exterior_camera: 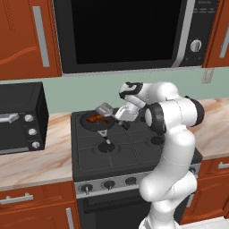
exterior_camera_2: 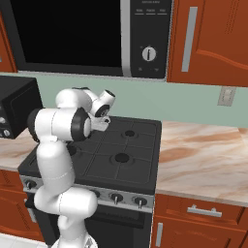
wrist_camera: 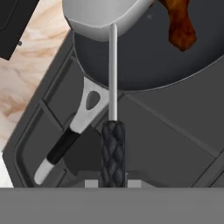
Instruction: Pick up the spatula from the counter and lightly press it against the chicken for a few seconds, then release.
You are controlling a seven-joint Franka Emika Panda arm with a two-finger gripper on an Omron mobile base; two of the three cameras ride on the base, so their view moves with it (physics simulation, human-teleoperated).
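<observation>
My gripper (exterior_camera: 121, 117) is shut on the dark textured handle of the spatula (wrist_camera: 113, 148). It hovers over the back left of the stove (exterior_camera: 129, 154). The spatula's thin metal shaft runs forward to a grey blade (exterior_camera: 104, 108), held tilted over the near rim of the black pan (wrist_camera: 148, 65). In the pan lies the brown chicken (wrist_camera: 180, 27), a little to one side of the blade (wrist_camera: 103, 17) in the hand view. I cannot tell whether they touch. The chicken (exterior_camera: 94, 118) sits just left of and below the blade. My hand (exterior_camera_2: 101, 112) is partly hidden behind the arm.
The pan's grey and black handle (wrist_camera: 72, 131) sticks out toward the stove's front (exterior_camera: 103, 136). A black toaster oven (exterior_camera: 20, 118) stands on the left counter. A microwave (exterior_camera: 125, 31) hangs low above the stove. Marble counter (exterior_camera_2: 203, 155) stretches to the right.
</observation>
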